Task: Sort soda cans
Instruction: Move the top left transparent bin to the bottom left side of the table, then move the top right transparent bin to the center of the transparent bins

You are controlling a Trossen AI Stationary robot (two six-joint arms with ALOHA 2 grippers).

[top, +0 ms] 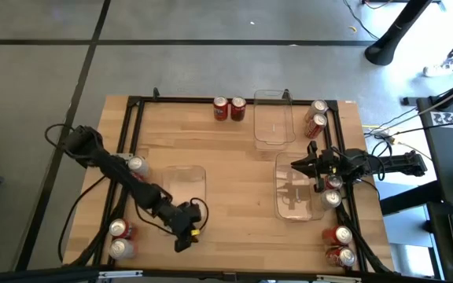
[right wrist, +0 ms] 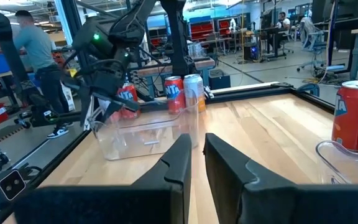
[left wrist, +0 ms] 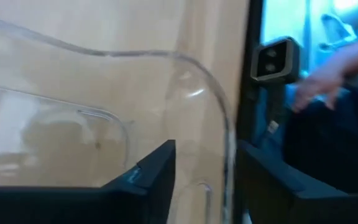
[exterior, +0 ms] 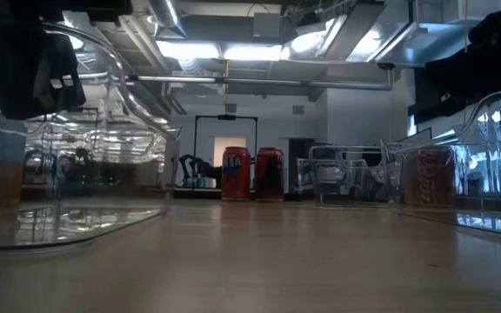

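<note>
While the soda cans (top: 229, 108) wait scattered along the table (top: 234, 212) edges, left gripper (top: 184, 233), lower left, straddles a tray (top: 181, 189) wall, jaws part-open; right gripper (top: 299, 165) nearly closed, empty. Cans look light, stiff, slick: grab mid-body.

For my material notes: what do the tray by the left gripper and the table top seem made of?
Clear rectangular tray: glossy transparent plastic, seemingly; the wood shows through and its rim glints. Pale table top: matte wood, probably butcher-block, judging by its plank seams.
</note>
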